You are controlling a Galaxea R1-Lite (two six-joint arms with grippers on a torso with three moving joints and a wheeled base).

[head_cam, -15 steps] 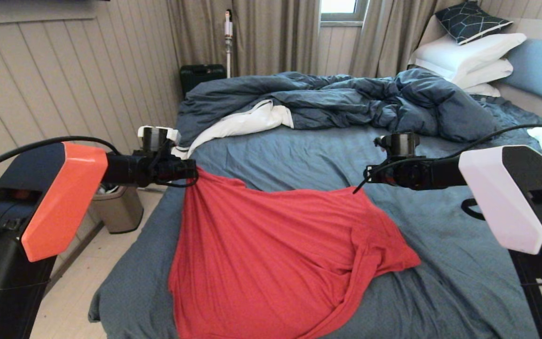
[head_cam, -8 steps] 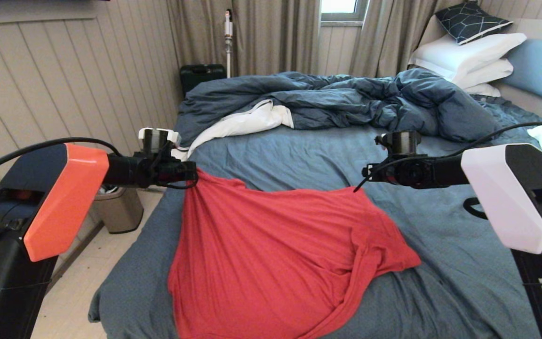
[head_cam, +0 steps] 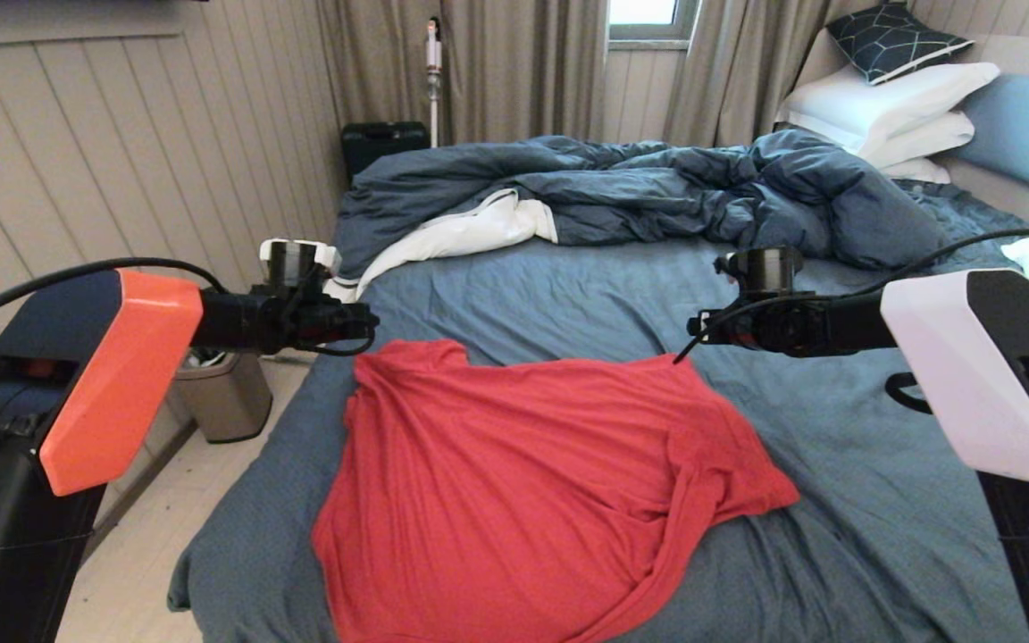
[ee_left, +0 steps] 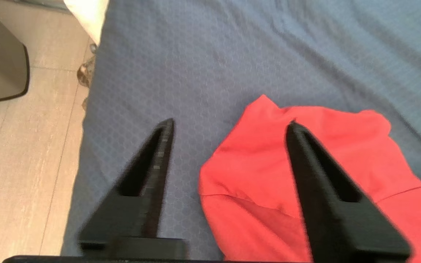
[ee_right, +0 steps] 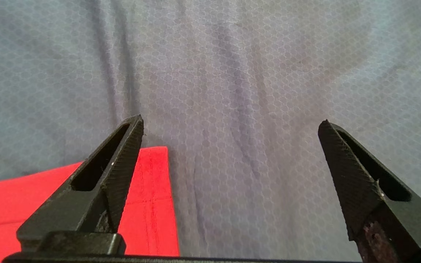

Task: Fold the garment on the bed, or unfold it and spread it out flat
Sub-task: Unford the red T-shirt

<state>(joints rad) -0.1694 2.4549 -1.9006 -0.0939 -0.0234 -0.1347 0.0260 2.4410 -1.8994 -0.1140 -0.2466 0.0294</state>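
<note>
The red garment [head_cam: 514,482] lies loosely spread on the bed [head_cam: 568,295], its near part hanging towards the front edge and a bunched fold at its right side. My left gripper [head_cam: 370,320] hovers open just above the garment's far left corner [ee_left: 254,171], with nothing between its fingers [ee_left: 230,122]. My right gripper [head_cam: 698,330] hangs open over the sheet beside the garment's far right corner [ee_right: 148,204]; its jaws [ee_right: 231,119] stand wide apart and hold nothing.
A rumpled dark blue duvet [head_cam: 657,192] with white lining lies across the far half of the bed. White pillows [head_cam: 890,107] are stacked at the far right. A grey bin [head_cam: 224,397] stands on the floor at the left, a dark suitcase [head_cam: 380,143] further back.
My left gripper has opened and let go of the garment's far left corner, which dropped onto the sheet. The right arm has barely moved.
</note>
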